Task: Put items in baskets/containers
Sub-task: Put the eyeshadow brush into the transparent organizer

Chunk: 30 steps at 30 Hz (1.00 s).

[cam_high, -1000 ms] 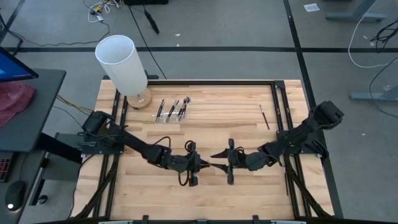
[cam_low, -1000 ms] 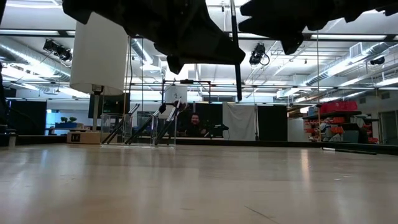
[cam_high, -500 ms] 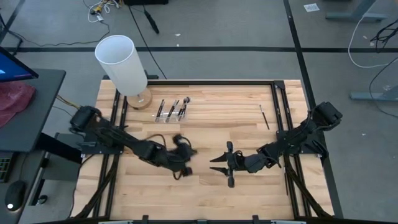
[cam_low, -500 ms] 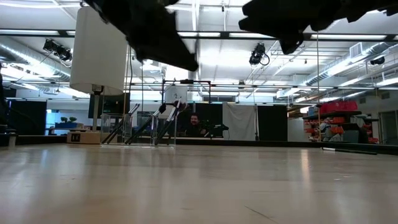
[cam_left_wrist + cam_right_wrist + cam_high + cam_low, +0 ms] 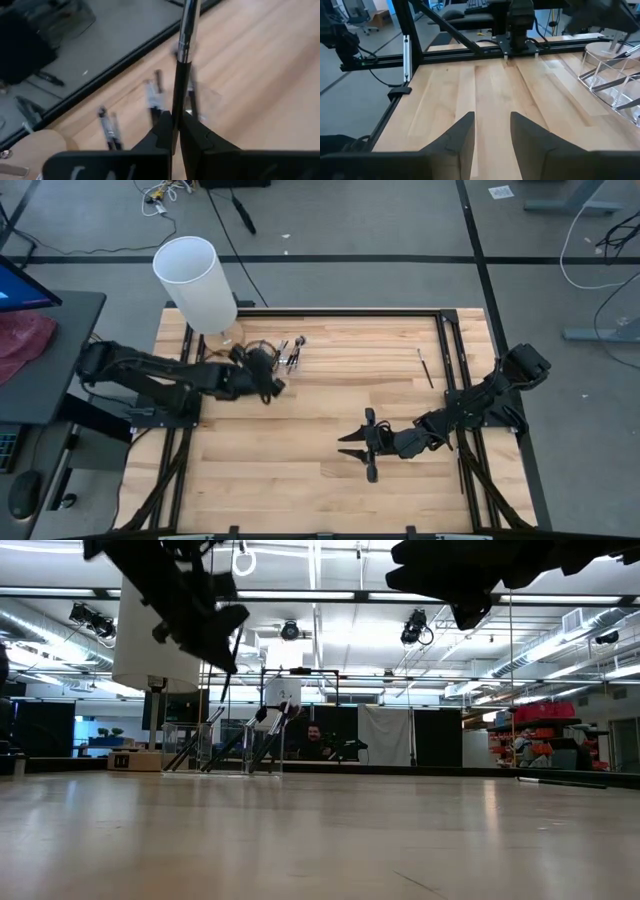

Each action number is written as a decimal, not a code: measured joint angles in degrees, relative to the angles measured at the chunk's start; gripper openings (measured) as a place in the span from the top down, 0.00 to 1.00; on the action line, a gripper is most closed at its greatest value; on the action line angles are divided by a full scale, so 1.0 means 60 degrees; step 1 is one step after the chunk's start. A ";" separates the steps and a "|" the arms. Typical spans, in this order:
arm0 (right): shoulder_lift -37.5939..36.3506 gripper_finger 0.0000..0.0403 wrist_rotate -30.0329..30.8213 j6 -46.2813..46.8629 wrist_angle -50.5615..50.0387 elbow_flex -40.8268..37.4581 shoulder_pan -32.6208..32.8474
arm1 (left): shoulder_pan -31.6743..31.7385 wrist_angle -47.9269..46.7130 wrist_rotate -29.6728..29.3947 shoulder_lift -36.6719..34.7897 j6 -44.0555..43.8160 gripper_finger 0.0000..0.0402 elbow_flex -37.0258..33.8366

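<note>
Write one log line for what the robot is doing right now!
left gripper: shut on makeup brush, above clear holder | right gripper: open, empty, mid-table | loose brush: right side of table

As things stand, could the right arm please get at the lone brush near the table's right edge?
Probably yes: the right pincer is open and empty, and the brush lies alone on bare table, with nothing between them.
</note>
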 joint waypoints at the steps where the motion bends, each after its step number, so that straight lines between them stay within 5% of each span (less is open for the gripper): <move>1: 0.0000 0.69 0.0000 0.0001 0.0023 0.0000 0.0000 | 0.0306 0.0276 0.0158 -0.0066 0.0133 0.97 -0.0204; 8: -0.0004 0.69 0.0000 0.0004 0.0056 0.0000 0.0000 | 0.2054 0.2281 0.2123 -0.0146 0.1203 0.97 -0.1117; 17: -0.0004 0.69 0.0006 0.0219 0.0041 0.0000 0.0000 | 0.3001 0.2288 0.3867 -0.0096 0.1208 0.97 -0.1180; 30: -0.0007 0.69 0.0004 0.0291 0.0016 0.0000 0.0000 | 0.3032 0.2060 0.4225 0.0699 0.1231 0.95 -0.1180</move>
